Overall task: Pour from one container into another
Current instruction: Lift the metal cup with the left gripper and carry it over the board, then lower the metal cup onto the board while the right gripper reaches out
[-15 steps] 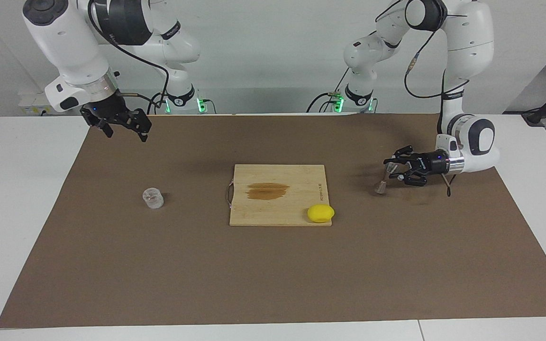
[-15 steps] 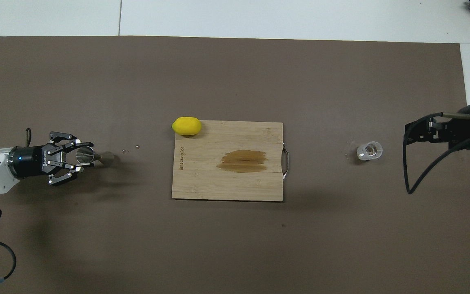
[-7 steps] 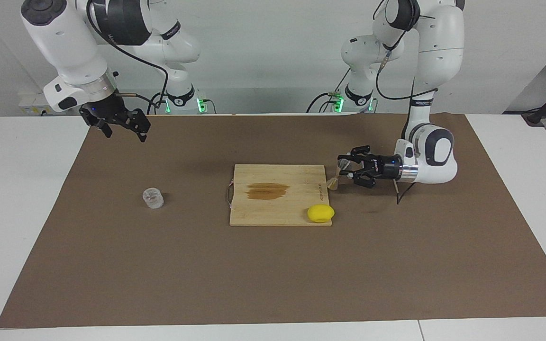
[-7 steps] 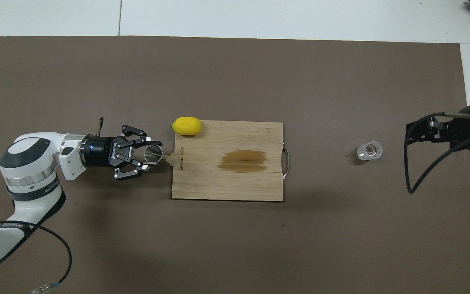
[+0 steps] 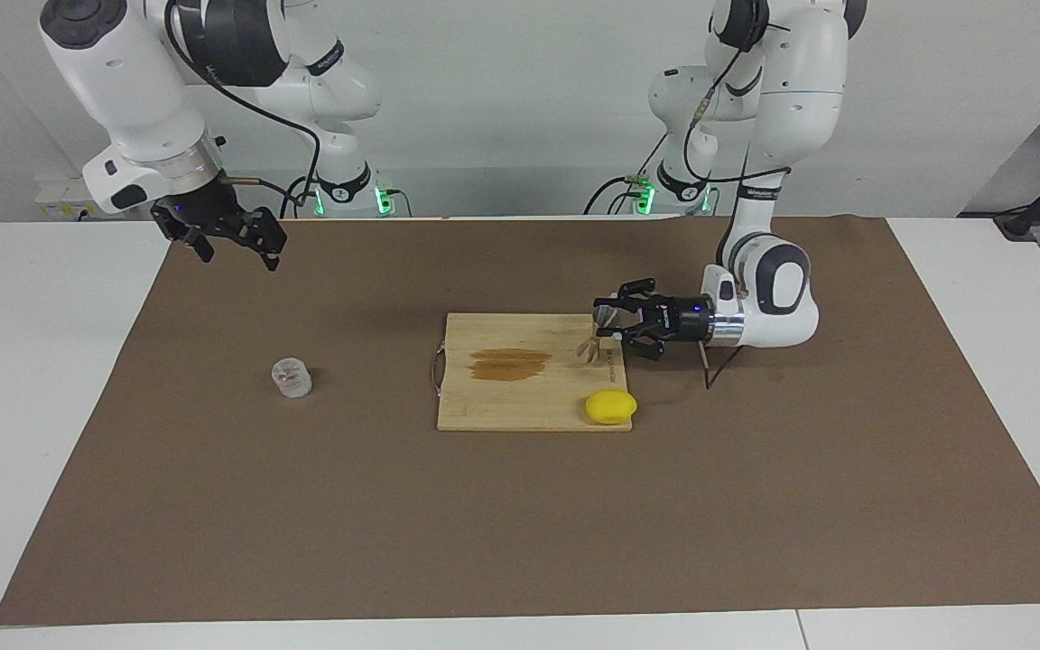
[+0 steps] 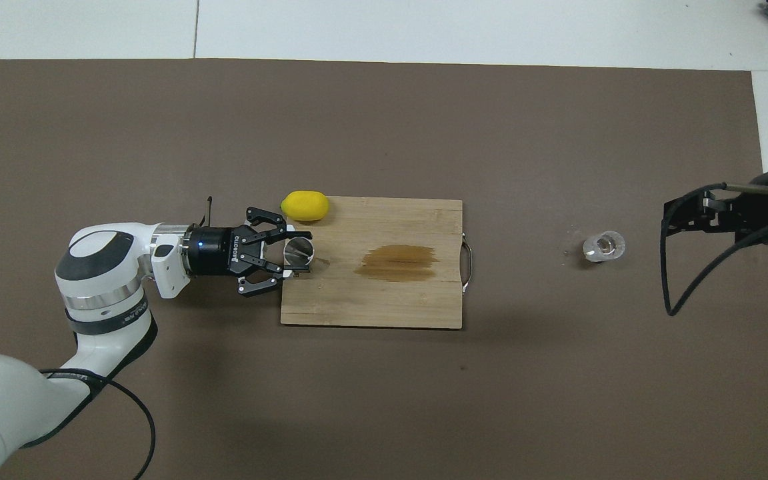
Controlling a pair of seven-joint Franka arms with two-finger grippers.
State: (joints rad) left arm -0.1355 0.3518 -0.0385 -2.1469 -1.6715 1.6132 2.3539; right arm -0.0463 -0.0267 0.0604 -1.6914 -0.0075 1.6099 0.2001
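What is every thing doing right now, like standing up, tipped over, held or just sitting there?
metal jigger: held tilted in the left gripper, over the board's edge.
clear cup: upright on the mat, untouched.
lemon: lying at a corner of the cutting board.
cutting board: flat on the mat, with a dark stain in the middle.
right gripper: raised, waiting, holding nothing.

Left gripper (image 6: 289,252) gripping jigger (image 6: 299,251) (tilted) over cutting board (image 6: 384,300)
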